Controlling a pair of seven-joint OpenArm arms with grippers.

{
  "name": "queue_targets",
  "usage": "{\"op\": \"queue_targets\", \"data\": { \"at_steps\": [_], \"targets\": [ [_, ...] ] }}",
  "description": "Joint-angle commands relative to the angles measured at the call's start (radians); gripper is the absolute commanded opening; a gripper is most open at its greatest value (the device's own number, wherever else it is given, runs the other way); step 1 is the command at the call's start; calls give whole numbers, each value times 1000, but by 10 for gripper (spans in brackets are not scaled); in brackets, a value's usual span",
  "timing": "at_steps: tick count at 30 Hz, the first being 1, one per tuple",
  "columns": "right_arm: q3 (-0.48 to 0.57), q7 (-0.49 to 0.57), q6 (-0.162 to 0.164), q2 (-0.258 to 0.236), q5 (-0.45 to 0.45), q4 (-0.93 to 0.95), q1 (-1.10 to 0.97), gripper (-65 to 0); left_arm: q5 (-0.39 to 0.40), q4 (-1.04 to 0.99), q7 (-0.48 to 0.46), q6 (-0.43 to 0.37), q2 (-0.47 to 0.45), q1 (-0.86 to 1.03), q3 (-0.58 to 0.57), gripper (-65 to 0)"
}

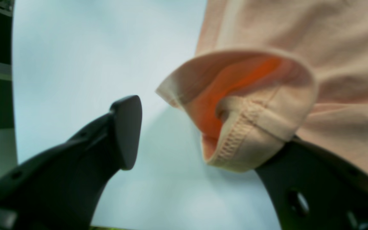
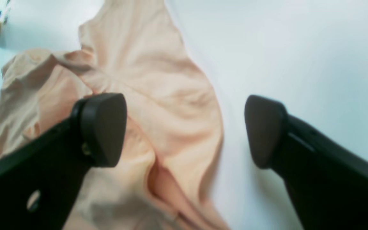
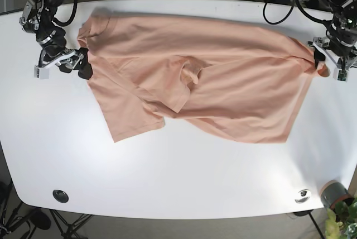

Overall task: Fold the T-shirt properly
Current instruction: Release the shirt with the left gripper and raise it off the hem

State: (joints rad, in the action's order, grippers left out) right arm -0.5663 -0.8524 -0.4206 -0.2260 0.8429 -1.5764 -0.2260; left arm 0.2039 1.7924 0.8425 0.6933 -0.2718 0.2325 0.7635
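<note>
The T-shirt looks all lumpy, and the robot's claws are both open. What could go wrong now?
The hem is only draped over one finger of the open left gripper, so it might slide off. The right gripper is open over the T-shirt edge and may grab too little cloth. The bunched middle could get folded in as creases.

Plain peach T-shirt (image 3: 223,82) on a white table (image 3: 167,177); black end effectors.

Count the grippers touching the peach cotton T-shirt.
1, perhaps 2. The left gripper has the peach cotton T-shirt hem draped over one finger; the right gripper sits at its edge, contact unclear.
</note>
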Motion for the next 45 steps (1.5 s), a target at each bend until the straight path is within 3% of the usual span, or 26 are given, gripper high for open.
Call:
{"op": "queue_targets", "data": {
  "at_steps": [1, 4, 8, 17, 21, 27, 29, 31, 34, 37, 45],
  "targets": [
    [5, 15, -5, -33, 9, 28, 26, -98, 12, 59, -21, -2, -16, -8, 4, -271],
    [53, 15, -5, -62, 9, 100, 63, -106, 21, 86, -10, 5, -16, -8, 4, -271],
    [102, 17, -5, -75, 9, 187, 106, -159, 81, 109, 74, 5, -30, -8, 38, -271],
    [196, 23, -5, -68, 9, 199, 142, -182, 233, 117, 274, 5, -77, -5, 92, -271],
    [202, 23, -4, -37, 9, 199, 150, -184, 269, 116, 314, 5, -73, -3, 127, -271],
    [205, 23, 76, -28, 9, 201, 168, -184, 271, 117, 314, 5, -73, -3, 129, -271],
    [205, 23, 88, -28, 9, 201, 168, -197, 271, 117, 315, 5, -74, 0, 129, -271],
    [206, 25, 95, -28, 9, 201, 170, -271, 273, 117, 315, 5, -79, 20, 124, -271],
    [206, 25, 95, -31, 9, 201, 170, -469, 273, 117, 314, 5, -82, 74, 92, -271],
    [206, 25, 95, -33, 9, 201, 170, -601, 274, 116, 312, 5, -96, 100, 77, -271],
    [208, 25, 95, -28, 9, 201, 165, -620, 380, 122, 361, 5, -86, 149, 60, -271]
  ]
}}
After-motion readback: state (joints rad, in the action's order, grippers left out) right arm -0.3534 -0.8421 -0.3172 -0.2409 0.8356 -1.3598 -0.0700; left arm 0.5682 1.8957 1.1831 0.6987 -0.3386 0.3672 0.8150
